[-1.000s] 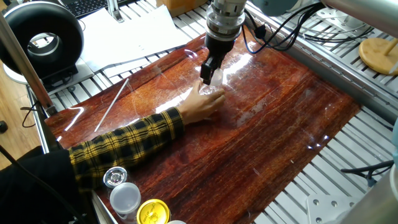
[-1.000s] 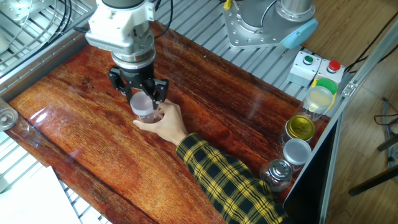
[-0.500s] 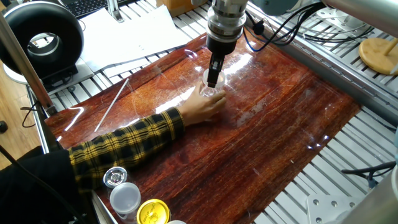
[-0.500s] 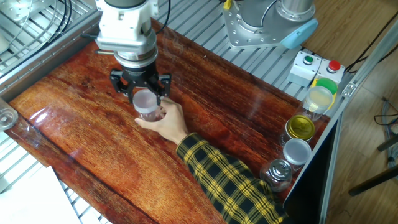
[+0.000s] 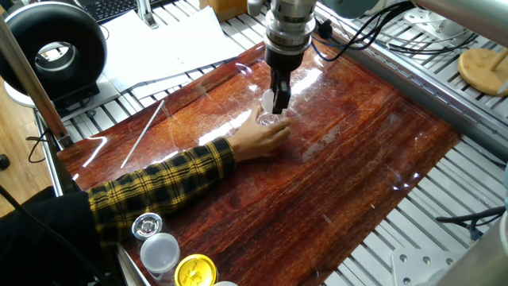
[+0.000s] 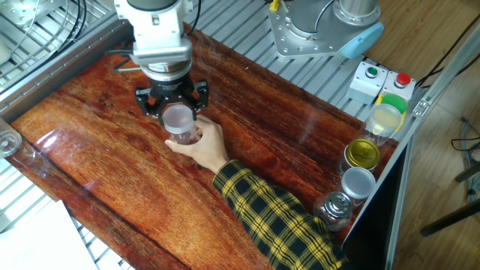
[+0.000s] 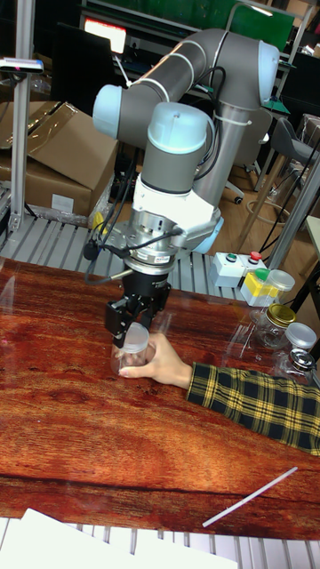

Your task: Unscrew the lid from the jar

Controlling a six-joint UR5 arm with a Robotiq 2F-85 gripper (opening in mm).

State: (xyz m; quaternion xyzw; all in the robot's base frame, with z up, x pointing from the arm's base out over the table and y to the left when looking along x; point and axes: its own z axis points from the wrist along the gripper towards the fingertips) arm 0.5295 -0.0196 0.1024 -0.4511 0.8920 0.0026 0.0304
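Note:
A small clear jar [image 6: 185, 137] stands on the red-brown wooden table [image 6: 285, 135], steadied from the side by a person's hand [image 6: 206, 146] in a yellow plaid sleeve. On top of it sits the translucent white lid [image 6: 178, 118]. My gripper [image 6: 178, 114] comes straight down from above and is shut on the lid, one finger on each side. The fixed views show the gripper [image 5: 277, 102] over the jar [image 5: 271, 120] and hand [image 5: 255, 138]. In the tall fixed view, lid [image 7: 136, 336], jar [image 7: 132, 357] and gripper [image 7: 133, 331] show near the table's middle.
Several other jars stand at the table's corner: a yellow-lidded one [image 6: 385, 118], a metallic-lidded one [image 6: 362, 154], a white-lidded one [image 6: 358, 182]. A button box [image 6: 379, 79] sits behind them. A white stick [image 5: 143, 131] lies on the table, with papers [image 5: 167, 40] and a black round device [image 5: 51, 48] beyond.
My gripper has turned about its vertical axis while staying shut on the lid, and its fingers now face a different way. Jar and hand have barely moved.

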